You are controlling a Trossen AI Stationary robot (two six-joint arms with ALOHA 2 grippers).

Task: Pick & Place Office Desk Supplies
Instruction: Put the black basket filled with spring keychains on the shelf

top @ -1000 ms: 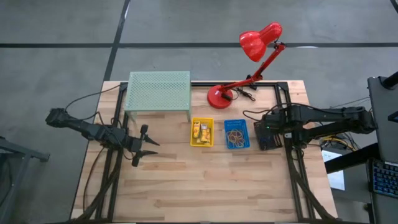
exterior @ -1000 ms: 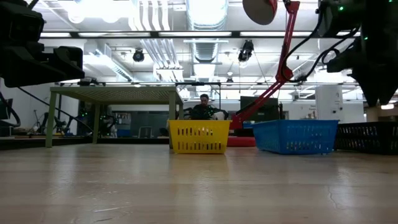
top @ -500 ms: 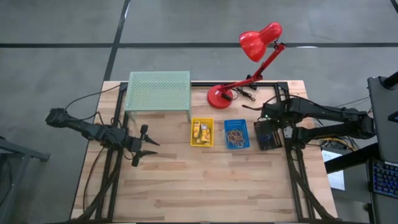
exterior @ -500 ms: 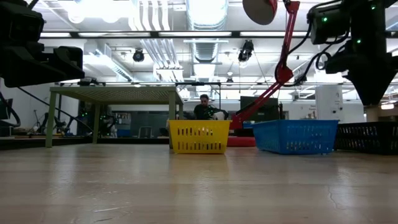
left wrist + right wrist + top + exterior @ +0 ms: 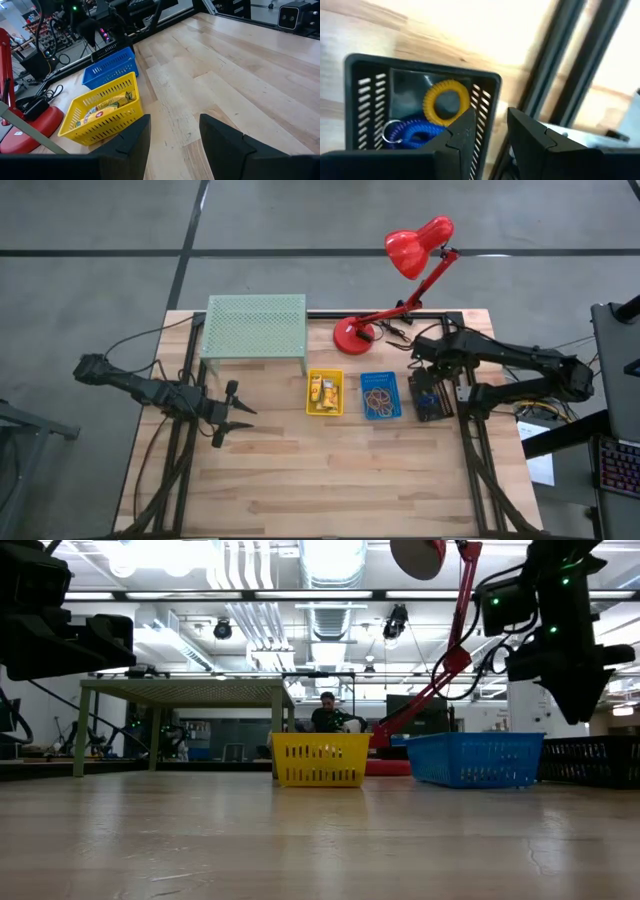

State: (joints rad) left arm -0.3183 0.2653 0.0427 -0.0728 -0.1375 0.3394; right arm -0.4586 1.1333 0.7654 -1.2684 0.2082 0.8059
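Observation:
Three small baskets stand in a row at the table's middle. The yellow basket (image 5: 324,392) (image 5: 102,116) holds yellow packets (image 5: 106,104). The blue basket (image 5: 380,395) (image 5: 476,759) holds rubber-band loops (image 5: 379,399). The black basket (image 5: 431,398) (image 5: 420,100) holds a yellow coil ring (image 5: 446,102) and a blue coil ring (image 5: 412,132). My right gripper (image 5: 424,373) (image 5: 490,135) hangs open and empty above the black basket's far end. My left gripper (image 5: 240,413) (image 5: 172,142) waits open over the table's left part.
A red desk lamp stands on its base (image 5: 353,334) at the far edge, with its arm and shade (image 5: 418,246) reaching right. The pale green mesh shelf (image 5: 255,328) stands far left. Bare wood (image 5: 330,470) lies on the near side of the baskets.
My right arm has swung toward the table's left and far edge, moving its gripper from over the black basket's right side to over its far end, and its wrist has turned. The baskets and my left arm have kept still.

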